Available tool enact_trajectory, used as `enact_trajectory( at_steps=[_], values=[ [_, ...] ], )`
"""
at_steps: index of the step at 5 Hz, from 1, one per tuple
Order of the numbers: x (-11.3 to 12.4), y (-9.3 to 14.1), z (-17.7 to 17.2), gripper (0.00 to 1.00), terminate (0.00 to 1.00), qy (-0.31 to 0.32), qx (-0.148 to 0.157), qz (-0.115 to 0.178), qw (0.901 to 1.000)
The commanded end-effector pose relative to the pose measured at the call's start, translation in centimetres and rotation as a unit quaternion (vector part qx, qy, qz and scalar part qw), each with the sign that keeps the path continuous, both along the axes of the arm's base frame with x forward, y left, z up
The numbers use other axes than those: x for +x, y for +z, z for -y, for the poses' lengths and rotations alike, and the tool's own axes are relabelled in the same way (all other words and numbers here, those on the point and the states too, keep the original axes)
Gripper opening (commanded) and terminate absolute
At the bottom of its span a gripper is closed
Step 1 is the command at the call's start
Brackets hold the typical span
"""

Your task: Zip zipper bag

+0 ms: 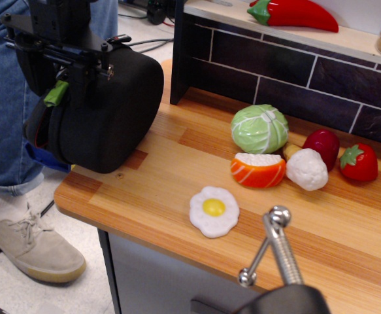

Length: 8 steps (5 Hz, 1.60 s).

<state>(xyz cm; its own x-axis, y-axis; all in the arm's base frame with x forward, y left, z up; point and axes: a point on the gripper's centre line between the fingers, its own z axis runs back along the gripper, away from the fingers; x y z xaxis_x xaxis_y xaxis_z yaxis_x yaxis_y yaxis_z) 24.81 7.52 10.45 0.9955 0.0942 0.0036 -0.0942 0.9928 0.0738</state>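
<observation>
The zipper bag (115, 111), a large black rounded fabric case, stands on its side at the left end of the wooden counter (177, 157) and partly overhangs the edge. Its lime-green pull tab (56, 93) sits on the upper left edge, where the zipper gapes slightly and a sliver of red lining shows lower down. My gripper (59, 78) comes down from the top left. Its two black fingers (87, 82) are spread wide and straddle the pull tab, one on each side. It is open and holds nothing.
Toy foods lie to the right: fried egg (214, 210), cabbage (260, 129), salmon piece (258, 170), white cauliflower (306, 169), strawberry (359, 162). A red chili (295, 13) lies on the back shelf. A metal handle (275, 248) stands in the foreground. A person's leg and shoe (27, 242) are left of the counter.
</observation>
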Motion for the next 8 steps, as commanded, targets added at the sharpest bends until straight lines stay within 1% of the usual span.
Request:
enact_trajectory(
  at_steps=[1,2,3,4,5,6,7,8],
  values=[
    [-0.3,0.9,-0.1,0.00,0.00,-0.013,0.000,0.013,0.9998],
    [-1.9,-0.1,-1.0,0.00,0.00,-0.026,0.011,0.030,0.9991],
    [-3.6,-2.2,-2.2,0.00,0.00,-0.044,0.002,0.053,0.9976],
    [-4.4,-4.6,-3.0,0.00,0.00,-0.058,-0.005,0.065,0.9962],
    [-5.1,-6.7,-3.7,0.00,0.00,-0.044,-0.002,0.069,0.9966],
    [-7.0,-7.2,-4.0,0.00,0.00,-0.011,-0.026,0.025,0.9993],
    [-9.4,-7.0,-3.8,0.00,0.00,0.008,-0.053,-0.004,0.9986],
    [-10.9,-5.8,-3.1,0.00,0.00,0.026,-0.091,-0.029,0.9951]
  ],
)
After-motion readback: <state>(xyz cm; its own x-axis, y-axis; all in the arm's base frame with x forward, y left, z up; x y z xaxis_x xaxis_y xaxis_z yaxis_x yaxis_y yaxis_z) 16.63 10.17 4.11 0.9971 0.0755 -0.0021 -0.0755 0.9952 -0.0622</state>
